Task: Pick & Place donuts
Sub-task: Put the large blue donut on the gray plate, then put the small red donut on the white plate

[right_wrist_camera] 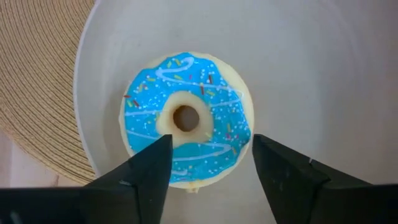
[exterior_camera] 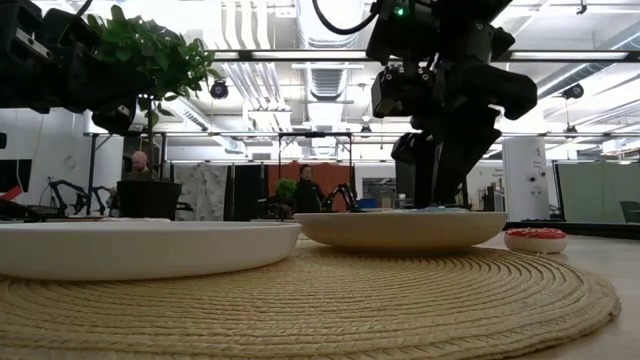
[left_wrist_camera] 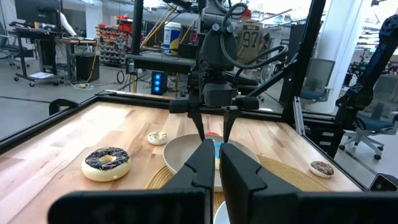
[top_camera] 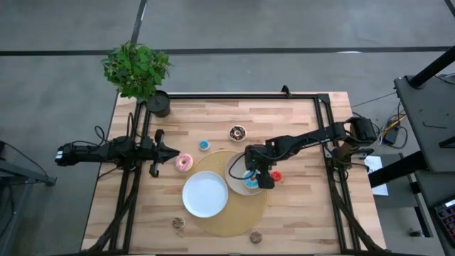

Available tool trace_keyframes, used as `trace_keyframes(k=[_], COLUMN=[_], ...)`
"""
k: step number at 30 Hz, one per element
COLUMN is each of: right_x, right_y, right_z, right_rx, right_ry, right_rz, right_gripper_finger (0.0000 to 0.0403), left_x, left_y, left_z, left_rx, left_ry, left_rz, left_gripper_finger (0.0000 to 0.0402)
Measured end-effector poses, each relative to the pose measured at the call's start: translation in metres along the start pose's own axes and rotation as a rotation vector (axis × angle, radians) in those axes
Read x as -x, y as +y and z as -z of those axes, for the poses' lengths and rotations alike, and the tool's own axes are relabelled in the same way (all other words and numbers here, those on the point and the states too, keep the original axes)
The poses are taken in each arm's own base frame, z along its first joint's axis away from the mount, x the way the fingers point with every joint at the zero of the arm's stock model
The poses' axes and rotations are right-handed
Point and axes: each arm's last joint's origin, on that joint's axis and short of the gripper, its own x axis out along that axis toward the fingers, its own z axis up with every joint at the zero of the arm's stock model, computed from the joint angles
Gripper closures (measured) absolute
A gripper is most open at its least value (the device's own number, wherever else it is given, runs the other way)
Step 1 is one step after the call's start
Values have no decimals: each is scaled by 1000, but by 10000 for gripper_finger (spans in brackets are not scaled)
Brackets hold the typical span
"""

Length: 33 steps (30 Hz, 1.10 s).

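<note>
A blue-sprinkled donut (right_wrist_camera: 186, 118) lies flat in a beige plate (top_camera: 233, 171) on a woven mat (top_camera: 227, 217). My right gripper (right_wrist_camera: 211, 171) hangs over it, pointing steeply down and open, one finger on either side of the donut's near part. My left gripper (top_camera: 170, 151) is shut and level at the table's left, beside a pink donut (top_camera: 184, 162) and touching nothing. Also on the table are a chocolate donut (top_camera: 237, 132), a mini blue donut (top_camera: 204, 145) and a mini red donut (top_camera: 276, 176). Two brown minis (top_camera: 178, 222) (top_camera: 255, 237) lie near the front edge. My right gripper comes at the blue-sprinkled donut from above, and its two fingers (right_wrist_camera: 149, 171) straddle the rim (right_wrist_camera: 146, 146) on opposite sides. I cannot tell whether they touch it. The donut rests flat on the beige plate, icing up.
A white plate (top_camera: 205, 194) sits on the mat to the left of the beige plate. A potted plant (top_camera: 138, 71) stands at the table's far left corner. A dark frame (top_camera: 323, 142) runs along the table's sides. Bare wood lies at the far middle and near right.
</note>
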Motion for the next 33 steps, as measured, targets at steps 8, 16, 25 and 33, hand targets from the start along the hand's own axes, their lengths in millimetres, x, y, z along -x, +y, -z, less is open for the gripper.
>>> trace_keyframes(k=[8,16,25,33], right_x=[2,28,64,93], right_y=[0,0,-18,-52], right_z=[0,-8,-28,-41], right_rx=[24,28,62,39], right_ry=[-5,-92,-214,-221], right_rz=[5,12,78,136], right_gripper_finger=[129,112,128,140], left_x=[0,0,0,0], left_y=[0,0,0,0], left_z=[0,0,0,0], left_rx=[0,0,0,0], left_ry=[0,0,-1,-2], left_rz=[0,0,0,0], left_gripper_finger=[402,402,402,402])
